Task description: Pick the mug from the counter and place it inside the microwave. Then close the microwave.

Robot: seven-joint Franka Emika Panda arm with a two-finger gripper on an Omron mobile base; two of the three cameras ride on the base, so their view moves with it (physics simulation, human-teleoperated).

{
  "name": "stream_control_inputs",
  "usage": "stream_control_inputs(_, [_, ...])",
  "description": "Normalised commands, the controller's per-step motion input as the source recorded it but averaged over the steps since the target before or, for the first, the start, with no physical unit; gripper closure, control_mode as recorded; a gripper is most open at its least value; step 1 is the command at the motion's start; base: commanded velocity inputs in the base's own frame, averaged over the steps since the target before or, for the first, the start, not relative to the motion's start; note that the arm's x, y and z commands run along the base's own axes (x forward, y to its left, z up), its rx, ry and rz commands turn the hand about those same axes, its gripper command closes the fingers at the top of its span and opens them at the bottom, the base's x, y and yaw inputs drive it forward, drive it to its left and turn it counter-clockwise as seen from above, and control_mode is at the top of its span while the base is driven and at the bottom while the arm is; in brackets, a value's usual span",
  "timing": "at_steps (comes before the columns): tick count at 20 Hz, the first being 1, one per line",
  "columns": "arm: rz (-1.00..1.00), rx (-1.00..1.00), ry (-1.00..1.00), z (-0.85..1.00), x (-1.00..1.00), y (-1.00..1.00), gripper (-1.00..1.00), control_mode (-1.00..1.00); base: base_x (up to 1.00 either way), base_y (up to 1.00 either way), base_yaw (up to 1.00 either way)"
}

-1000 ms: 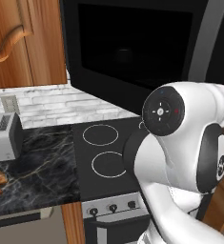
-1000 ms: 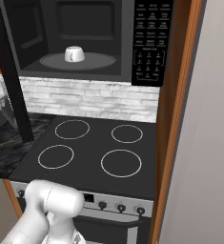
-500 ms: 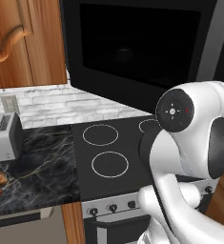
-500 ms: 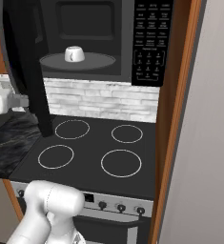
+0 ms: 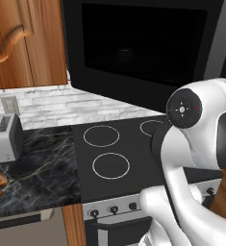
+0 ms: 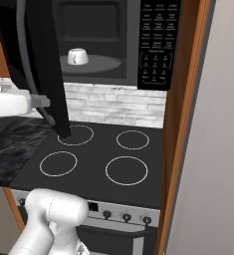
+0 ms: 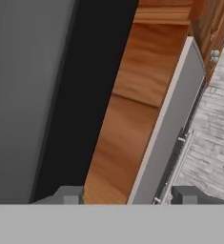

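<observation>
The mug (image 6: 77, 56) stands upside down inside the microwave (image 6: 113, 45), on the round turntable (image 6: 91, 63), a little left of the middle of the plate, with its handle toward the front. So the first part of the task looks done, and what remains is to close the door (image 6: 41, 64). The door is swung out to the left of the cavity and in the right base view it is seen almost edge-on, as a tall dark slab with the curved grey handle (image 6: 26, 74) along its outer face. The gripper (image 6: 39, 102) is just beside the door on its left side, near the lower part of it; I cannot tell if it touches the door. In the hand view the two finger tips (image 7: 68, 194) stand apart with nothing between them, so the jaws look partly open and hold nothing, but how wide exactly I cannot say. I judge the door as stiff and light on its hinge: it needs no grasp, only a steady push on the flat outer face or on the handle, far from the hinge side, until it meets the front of the microwave. The mug is probably ceramic, hard, smooth and breakable, so it is better not to slam the door. The mug sits well back from the opening, so the door should not hit it.
</observation>
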Motion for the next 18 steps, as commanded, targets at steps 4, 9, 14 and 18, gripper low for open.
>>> stream_control_inputs(4, [0.00, 0.00, 0.04, 0.30, 0.41, 0.00, -1.00, -1.00, 0.00, 0.00, 0.00])
stream_control_inputs(9, [0.00, 0.00, 0.03, 0.24, 0.45, 0.00, -1.00, -1.00, 0.00, 0.00, 0.00])
stream_control_inputs(14, [0.00, -0.01, 0.00, 0.00, 0.67, 0.00, -1.00, -1.00, 0.00, 0.00, 0.00])
stream_control_inputs(18, [-0.01, -0.01, 0.00, 0.00, 0.54, 0.00, -1.00, -1.00, 0.00, 0.00, 0.00])
